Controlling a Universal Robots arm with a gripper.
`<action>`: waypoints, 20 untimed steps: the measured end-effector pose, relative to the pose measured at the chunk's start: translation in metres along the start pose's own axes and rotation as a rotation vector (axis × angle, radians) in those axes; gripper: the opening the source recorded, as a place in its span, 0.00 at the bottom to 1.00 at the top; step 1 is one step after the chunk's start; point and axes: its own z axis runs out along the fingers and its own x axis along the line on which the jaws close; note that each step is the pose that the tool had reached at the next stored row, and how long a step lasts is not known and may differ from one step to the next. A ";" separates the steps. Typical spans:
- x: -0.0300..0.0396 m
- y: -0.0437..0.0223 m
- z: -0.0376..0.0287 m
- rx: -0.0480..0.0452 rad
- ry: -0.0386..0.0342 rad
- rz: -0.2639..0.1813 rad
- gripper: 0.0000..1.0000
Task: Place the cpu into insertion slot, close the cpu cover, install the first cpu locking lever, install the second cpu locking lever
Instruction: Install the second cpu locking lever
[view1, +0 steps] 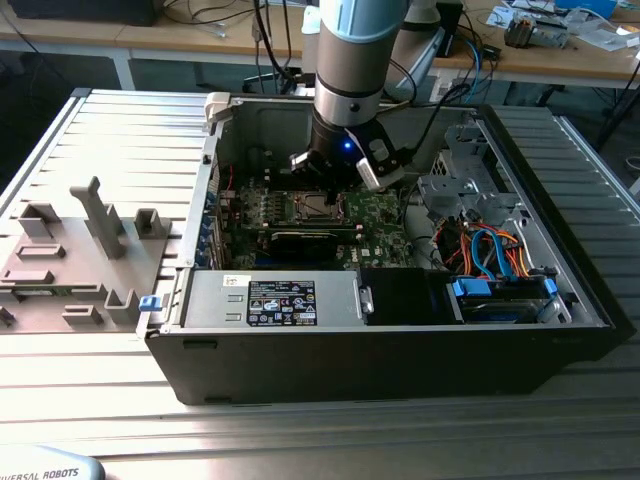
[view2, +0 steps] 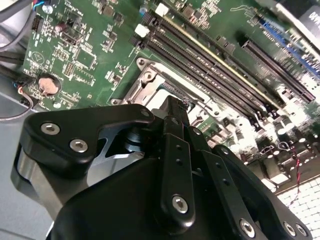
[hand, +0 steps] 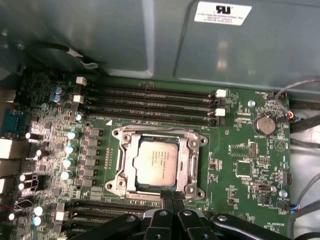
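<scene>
dull silver square cpu (hand: 156, 161) seated under metal cpu cover (hand: 189, 159); black gripper (hand: 172, 196) closed, empty

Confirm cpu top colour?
Dull silver-grey with a warm tint; the cpu shows best in the first wrist view.

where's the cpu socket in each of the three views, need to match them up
Exterior view: the insertion slot sits on the green board inside the open case, right under the gripper.
First wrist view: mid-picture, the cpu seated in it, the cpu cover framing it.
Second wrist view: its metal rim shows above the gripper body.
Shared landmark: the memory slots beside it.
</scene>
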 end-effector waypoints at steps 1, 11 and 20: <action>0.0001 -0.0008 0.0000 0.0000 0.0000 0.000 0.11; 0.0005 -0.0036 0.0005 0.0001 0.0000 0.000 0.11; 0.0064 -0.0141 -0.0003 -0.0023 -0.0004 0.000 0.11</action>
